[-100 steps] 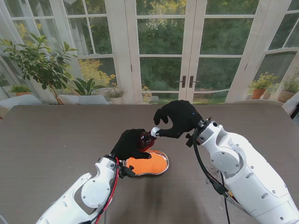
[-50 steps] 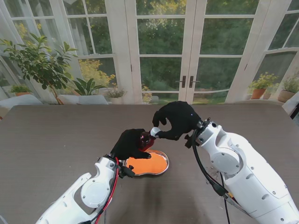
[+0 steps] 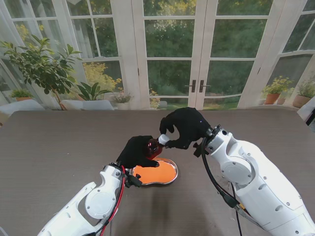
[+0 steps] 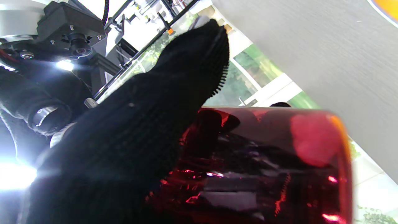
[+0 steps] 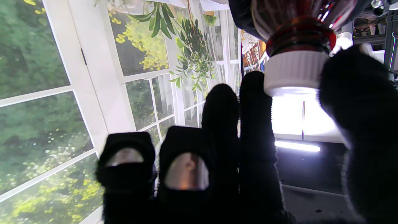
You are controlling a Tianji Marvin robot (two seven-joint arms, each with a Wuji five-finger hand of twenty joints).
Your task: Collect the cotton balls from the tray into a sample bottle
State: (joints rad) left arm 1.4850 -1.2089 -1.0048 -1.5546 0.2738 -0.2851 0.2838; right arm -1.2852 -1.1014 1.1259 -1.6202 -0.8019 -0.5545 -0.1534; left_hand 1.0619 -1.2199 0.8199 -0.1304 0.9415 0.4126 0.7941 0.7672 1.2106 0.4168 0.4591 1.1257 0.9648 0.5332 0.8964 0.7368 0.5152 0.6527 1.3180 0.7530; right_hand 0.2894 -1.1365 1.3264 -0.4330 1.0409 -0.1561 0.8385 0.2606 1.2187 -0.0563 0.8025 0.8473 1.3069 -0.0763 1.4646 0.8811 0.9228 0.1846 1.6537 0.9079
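Above the orange tray [image 3: 156,173], centre of table [image 3: 59,142]: L hand [image 3: 136,151] wraps the red sample bottle [image 3: 153,146], held tilted w/ neck toward R. R hand [image 3: 183,126] pinches its white cap [image 3: 164,139] btw. thumb [image 5: 357,102] & fingers [image 5: 255,102]. Cotton balls can't be made out.

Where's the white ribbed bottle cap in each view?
Stand view: white ribbed bottle cap at centre, at the right hand fingertips, on the dark red sample bottle.
Left wrist view: not in it; only the bottle body shows.
Right wrist view: cap near the upper right, between finger and thumb.
Shared landmark: the bottle.
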